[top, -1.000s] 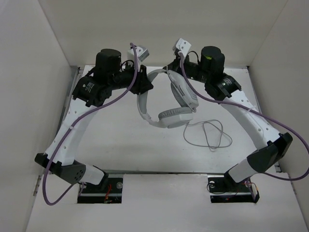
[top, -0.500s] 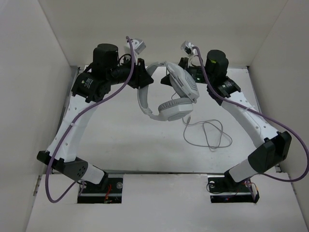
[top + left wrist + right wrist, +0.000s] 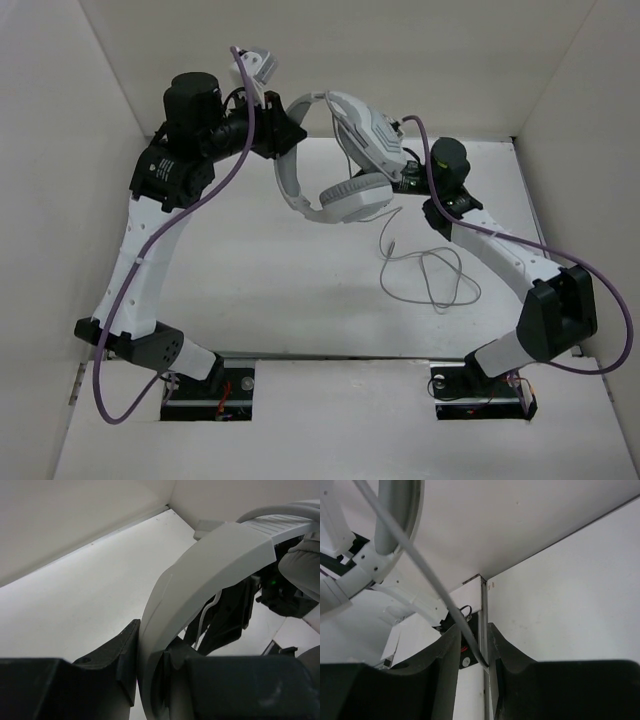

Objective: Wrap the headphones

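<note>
White plastic over-ear headphones with grey padded cushions (image 3: 350,200) hang in the air between the two claws, well above the pale bench (image 3: 250,300). The left claw (image 3: 160,667) is clamped on the curved headband, which rises out from between its fingers, with both ear cups hanging beyond it toward the right claw. The right claw (image 3: 470,652) is partly open around the long thin grey cable (image 3: 420,574) close to the lower ear cup. Below that claw the rest of the cable drops into loose loops lying on the bench.

The likeliest trouble is the short run of cable between cup and right claw. If the right claw closes on it and the claws draw apart it would go taut and either strain where it enters the cup or slide through the pinch. The headband looks smooth and is held at one narrow spot with the cups' weight off to one side, so a quick swing could twist it or let it slip out. The slack loops may also tangle when pulled up.
</note>
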